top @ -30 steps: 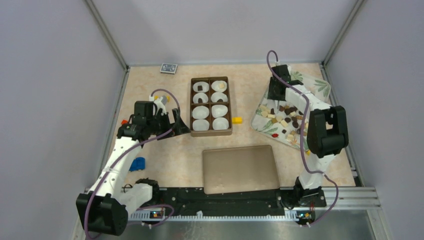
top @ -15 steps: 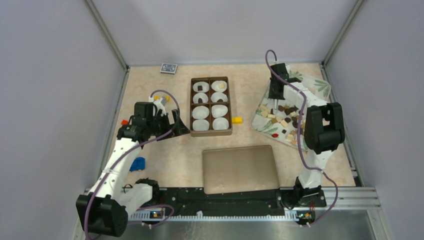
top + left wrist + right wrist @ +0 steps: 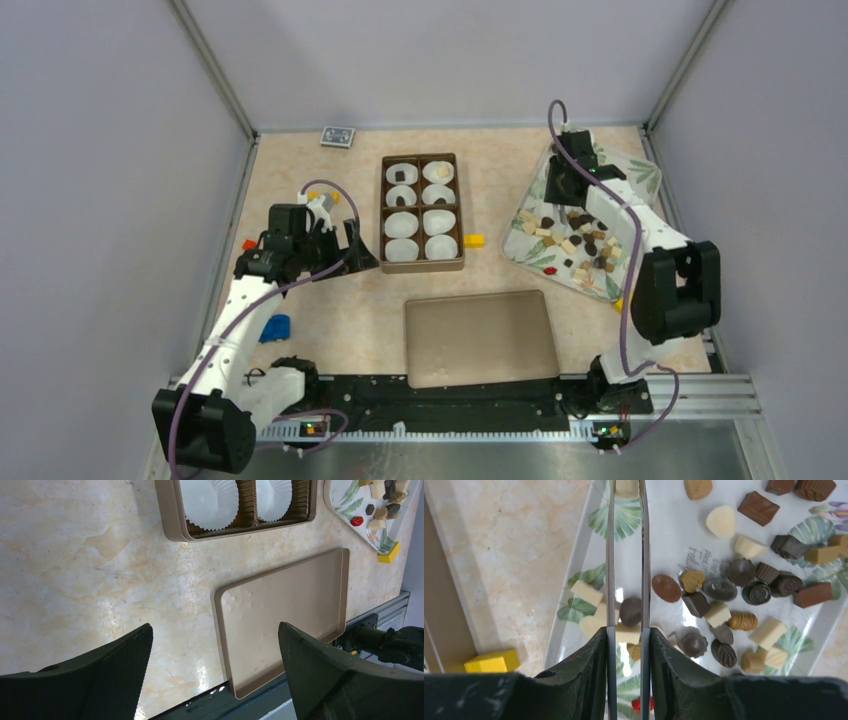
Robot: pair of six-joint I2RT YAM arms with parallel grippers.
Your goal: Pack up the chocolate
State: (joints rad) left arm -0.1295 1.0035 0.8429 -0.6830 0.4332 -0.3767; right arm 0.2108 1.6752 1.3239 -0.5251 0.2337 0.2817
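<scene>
Chocolate pieces (image 3: 578, 235) in dark brown, mid brown and cream lie scattered on a leaf-patterned plate (image 3: 640, 175) at the right. In the right wrist view the same chocolate pieces (image 3: 724, 587) spread over the plate (image 3: 664, 530). My right gripper (image 3: 560, 200) hangs over the plate's far left part. Its thin blades (image 3: 626, 485) stand narrowly apart, pinching a cream piece (image 3: 626, 487) at the view's top edge. My left gripper (image 3: 355, 250) is open and empty left of the brown box (image 3: 422, 212) of paper cups. Its fingers (image 3: 125, 650) hover above bare table.
The flat brown lid (image 3: 480, 338) lies near the arm bases, and it also shows between the left fingers as a lid (image 3: 285, 610). A yellow block (image 3: 474, 240) sits between box and plate. A blue object (image 3: 275, 327) and a card deck (image 3: 337, 137) lie at the left.
The right gripper's blades closed in on a cream piece, and its arm swung rightward and lifted a little over the plate. The left arm has not moved.
</scene>
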